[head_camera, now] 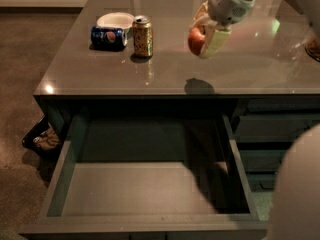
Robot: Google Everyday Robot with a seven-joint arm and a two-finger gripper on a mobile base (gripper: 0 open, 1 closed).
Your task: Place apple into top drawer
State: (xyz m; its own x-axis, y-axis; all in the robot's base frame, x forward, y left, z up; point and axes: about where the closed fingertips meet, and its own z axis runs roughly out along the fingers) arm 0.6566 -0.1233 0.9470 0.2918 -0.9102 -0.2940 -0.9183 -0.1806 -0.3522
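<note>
A red apple point(195, 40) with a yellowish patch sits clamped in the gripper's point(205, 35) jaws, above the grey surface point(240, 71) near its front edge; below, the top drawer point(62, 170) stands pulled out, open from above

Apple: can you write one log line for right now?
gripper: above desk, shut on apple | apple: off desk surface | top drawer: open, apple not in yet | next: likely move to drawer

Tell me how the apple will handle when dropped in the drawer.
Round, so the apple will likely roll on the flat bottom of the drawer; its walls should stop it. It looks firm: the end effector, above the desktop, pinches it without visible denting. A low release would probably spare bruising.
</note>
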